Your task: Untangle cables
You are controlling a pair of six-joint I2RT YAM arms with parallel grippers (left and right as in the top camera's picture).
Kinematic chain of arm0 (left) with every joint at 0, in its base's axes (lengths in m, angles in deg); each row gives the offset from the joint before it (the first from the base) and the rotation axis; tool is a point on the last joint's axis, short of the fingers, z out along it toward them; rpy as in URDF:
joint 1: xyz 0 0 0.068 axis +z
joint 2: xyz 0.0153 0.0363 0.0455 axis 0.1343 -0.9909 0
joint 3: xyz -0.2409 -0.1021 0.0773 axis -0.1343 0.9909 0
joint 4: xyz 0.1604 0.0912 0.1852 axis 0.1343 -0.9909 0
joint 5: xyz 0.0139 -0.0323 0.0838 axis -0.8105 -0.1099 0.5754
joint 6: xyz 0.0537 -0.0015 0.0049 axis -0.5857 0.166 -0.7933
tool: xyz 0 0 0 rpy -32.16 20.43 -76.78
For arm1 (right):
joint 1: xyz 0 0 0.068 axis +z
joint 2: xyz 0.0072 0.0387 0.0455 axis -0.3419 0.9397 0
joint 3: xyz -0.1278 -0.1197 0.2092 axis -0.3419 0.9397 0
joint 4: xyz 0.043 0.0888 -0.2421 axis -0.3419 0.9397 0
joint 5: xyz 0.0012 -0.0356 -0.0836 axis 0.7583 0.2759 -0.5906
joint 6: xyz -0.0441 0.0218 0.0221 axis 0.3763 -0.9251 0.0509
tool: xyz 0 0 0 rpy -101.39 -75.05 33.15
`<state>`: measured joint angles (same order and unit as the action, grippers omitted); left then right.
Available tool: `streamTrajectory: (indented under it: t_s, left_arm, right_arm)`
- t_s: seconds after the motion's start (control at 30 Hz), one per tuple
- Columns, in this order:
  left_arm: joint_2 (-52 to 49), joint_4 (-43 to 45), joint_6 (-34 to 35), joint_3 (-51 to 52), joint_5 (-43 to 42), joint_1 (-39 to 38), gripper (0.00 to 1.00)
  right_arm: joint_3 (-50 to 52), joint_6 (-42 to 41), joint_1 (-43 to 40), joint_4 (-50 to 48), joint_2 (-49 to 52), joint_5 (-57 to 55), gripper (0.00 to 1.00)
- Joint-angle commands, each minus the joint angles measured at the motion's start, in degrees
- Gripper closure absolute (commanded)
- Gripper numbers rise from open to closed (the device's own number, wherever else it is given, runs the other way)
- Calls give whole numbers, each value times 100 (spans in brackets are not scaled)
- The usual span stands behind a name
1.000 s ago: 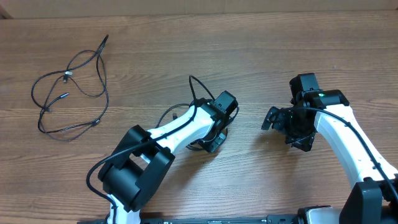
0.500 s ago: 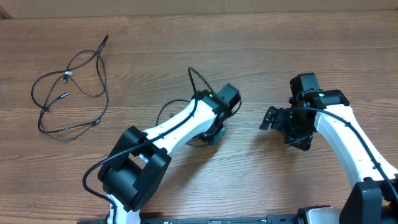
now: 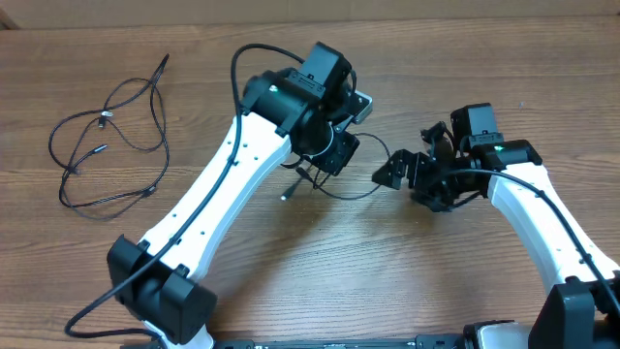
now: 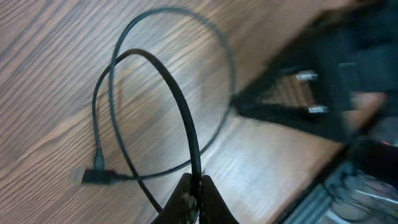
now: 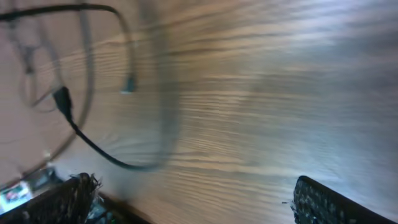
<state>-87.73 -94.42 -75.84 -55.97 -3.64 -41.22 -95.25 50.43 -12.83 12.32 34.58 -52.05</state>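
Overhead: the left arm reaches out over the middle of the table (image 3: pixel 465 58). The left tool (image 3: pixel 318 173) is closed on one thin black cable (image 3: pixel 354 193). The cable hangs below it in a loose loop, with a plug end (image 3: pixel 286 197) dangling just above the wood. The right tool (image 3: pixel 409 160) sits just beside that loop with its jaws wide open and holds nothing. The other cables (image 3: pixel 107 145) lie well apart at the far left of the table. They are a flat bundle of loops that cross each other, with small silvery tips showing, and neither arm touches them.

Left wrist: the left tool (image 4: pixel 194 190) pinches the cable (image 4: pixel 186 118) right at its tips, shut tight. The cable rises from the grip, curls round and crosses itself several times. Its dark plug (image 4: pixel 96 177) is low on the left. The right arm is a dark blur in the upper right.

Right wrist: blurry. The right tool (image 5: pixel 199 205) is open, its two fingers at the bottom corners with only bare wood between them. The cable (image 5: pixel 93 146) curves through the left side of the frame, clear of both fingers.

Progress, judged: early to middle. One cable looks separated from the bundle and is up in the air, but it has a loop crossing itself. The left bundle looks tangled and untouched, so most of the work is left. A likely next move is for the right tool to take the hanging cable and help pull it straight.
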Motion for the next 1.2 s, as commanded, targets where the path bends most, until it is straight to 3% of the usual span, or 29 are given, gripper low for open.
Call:
streamTrajectory:
  t_s: [0.0, 0.23, 0.5, 0.8, 1.0, 1.17]
  left_arm:
    - [273, -22, -372, -195, -772, -24, 96]
    - [643, 4, -404, -431, -1102, 13, 96]
    - [1095, 184, -385, -986, -1082, 343, 96]
    - [1427, 284, -79, -1300, -719, 1580, 96]
    - [1436, 208, 291, -1298, -907, 2238, 96]
    - [1436, 122, 114, -1298, 437, 2273, 96]
  right_arm:
    - [24, 44, 149, -229, -20, 455, 0]
    - [24, -385, 494, -601, -20, 201, 0]
    - [24, -496, 1073, -216, -20, -734, 0]
    - [24, -492, 1207, 74, -20, -1034, 0]
    - [24, -490, 1207, 70, -20, -1032, 0]
    - [24, -448, 1207, 186, -20, -1071, 0]
